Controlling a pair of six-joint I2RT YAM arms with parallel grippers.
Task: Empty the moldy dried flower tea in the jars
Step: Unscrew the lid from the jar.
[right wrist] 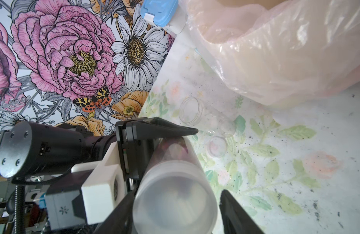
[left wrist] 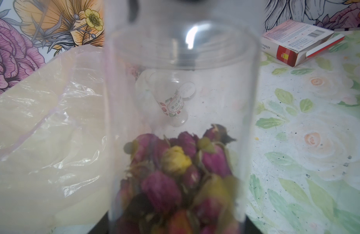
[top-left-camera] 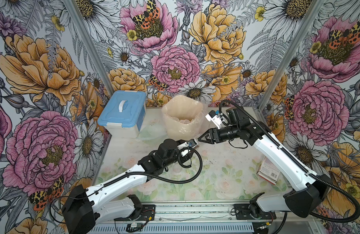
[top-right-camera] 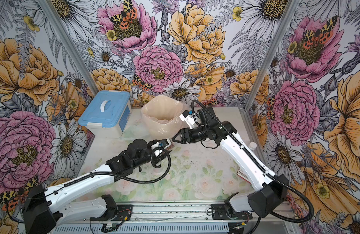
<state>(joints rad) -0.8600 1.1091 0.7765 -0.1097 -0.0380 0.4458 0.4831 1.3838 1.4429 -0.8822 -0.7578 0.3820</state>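
Both top views: my left gripper (top-left-camera: 195, 144), clamped on the jar (top-right-camera: 169, 146), meets the right gripper (top-left-camera: 199, 139) by the bagged bin (top-left-camera: 181, 129). Left wrist: dry tea (left wrist: 181, 178) heaped at the jar's base. Right wrist: right fingers (right wrist: 238, 214) straddle the lid (right wrist: 175, 202); can't tell if gripping.

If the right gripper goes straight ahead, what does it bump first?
The translucent lid of the tea jar right in front. It sits between the fingers of the right gripper, so contact looks almost immediate.
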